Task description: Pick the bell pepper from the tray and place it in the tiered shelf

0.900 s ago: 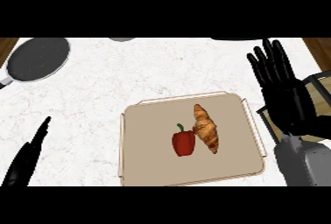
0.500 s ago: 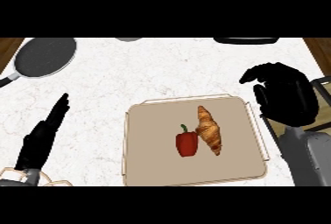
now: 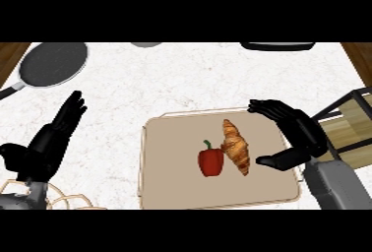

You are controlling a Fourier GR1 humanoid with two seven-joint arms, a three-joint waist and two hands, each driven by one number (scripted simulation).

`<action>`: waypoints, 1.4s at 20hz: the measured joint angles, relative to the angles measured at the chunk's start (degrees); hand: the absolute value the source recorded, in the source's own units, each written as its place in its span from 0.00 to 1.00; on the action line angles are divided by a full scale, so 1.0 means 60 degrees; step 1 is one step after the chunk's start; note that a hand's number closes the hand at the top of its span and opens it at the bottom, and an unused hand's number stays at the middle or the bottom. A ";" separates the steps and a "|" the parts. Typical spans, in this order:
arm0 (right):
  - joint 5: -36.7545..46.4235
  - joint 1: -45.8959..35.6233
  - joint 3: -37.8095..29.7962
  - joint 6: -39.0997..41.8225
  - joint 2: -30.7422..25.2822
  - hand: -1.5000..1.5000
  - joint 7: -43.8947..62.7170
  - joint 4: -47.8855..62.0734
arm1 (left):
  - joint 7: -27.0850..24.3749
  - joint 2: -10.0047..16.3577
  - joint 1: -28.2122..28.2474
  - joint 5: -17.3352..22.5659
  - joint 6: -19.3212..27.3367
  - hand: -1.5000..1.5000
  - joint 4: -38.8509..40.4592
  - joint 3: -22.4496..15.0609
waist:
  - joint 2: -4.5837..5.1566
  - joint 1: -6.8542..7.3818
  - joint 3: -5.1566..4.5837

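Pale marbled counter fills the view, with a dark frying pan (image 3: pixel 52 64) at its far left corner. Near the left edge the left hand (image 3: pixel 51 142) rests, fingers straight, holding nothing. A beige tray (image 3: pixel 167 197) sits at the counter's near middle. The red bell pepper (image 3: pixel 211 161) lies near the tray's centre, untouched, with a croissant (image 3: pixel 236 146) close against its right side. The right hand (image 3: pixel 294 135) hovers over the tray's right edge, fingers and thumb spread in a wide, empty cup, probably shaped for a grasp. The croissant lies between hand and pepper and may get in the way. The tiered shelf (image 3: pixel 352 125) stands at the counter's right edge.
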 measured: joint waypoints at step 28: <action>0.4606 -0.0221 0.1841 -0.0183 -0.0759 0.00 0.3062 -0.3102 | 0.0555 -0.0635 0.0072 -0.0401 -0.0598 0.50 -0.0361 0.0788 | -0.0046 -0.0096 -0.0008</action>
